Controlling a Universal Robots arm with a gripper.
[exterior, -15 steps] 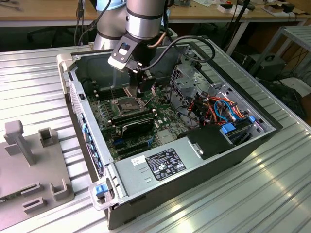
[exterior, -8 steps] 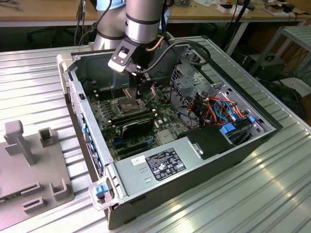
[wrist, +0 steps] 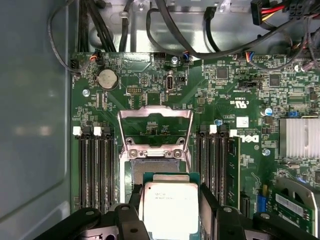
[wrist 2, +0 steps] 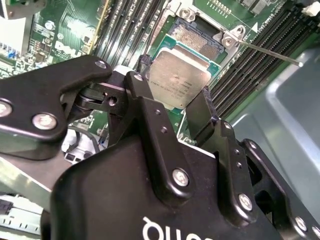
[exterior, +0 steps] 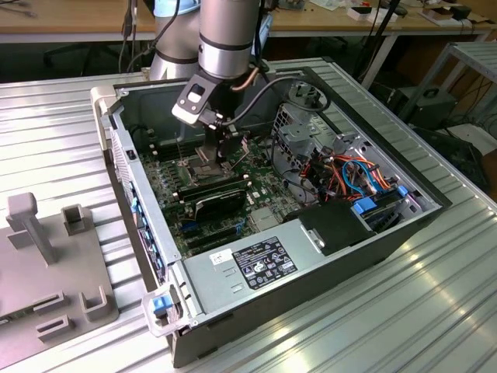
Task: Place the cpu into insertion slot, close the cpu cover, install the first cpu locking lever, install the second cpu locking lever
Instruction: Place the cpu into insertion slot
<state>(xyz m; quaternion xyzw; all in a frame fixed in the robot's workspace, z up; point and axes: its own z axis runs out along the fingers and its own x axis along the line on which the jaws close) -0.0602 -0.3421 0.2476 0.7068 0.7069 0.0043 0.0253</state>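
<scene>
inside the open computer case (exterior: 311, 307), a grey arm (exterior: 225, 35) reaches down over the green board (wrist: 210, 85) that carries the insertion slot (wrist: 150, 167). the gripper (wrist 2: 176, 82) hangs right over the insertion slot, its two black fingers (wrist 2: 200, 110) pressed against opposite edges of the cpu (wrist 2: 172, 75), so it is clamped on the chip. long black memory slots (wrist: 95, 170) run along both sides of the insertion slot. the cover (wrist: 155, 111) stands swung up from its hinge at the slot's edge farthest from the gripper, and the board shows through its window. the cpu, silver top up, sits over the part of the insertion slot nearer the gripper, with the dark pin grid bare beyond it; whether it touches the slot i cannot tell. a thin metal lever (wrist 2: 270, 53) sticks out at an angle from a corner of the insertion slot.
</scene>
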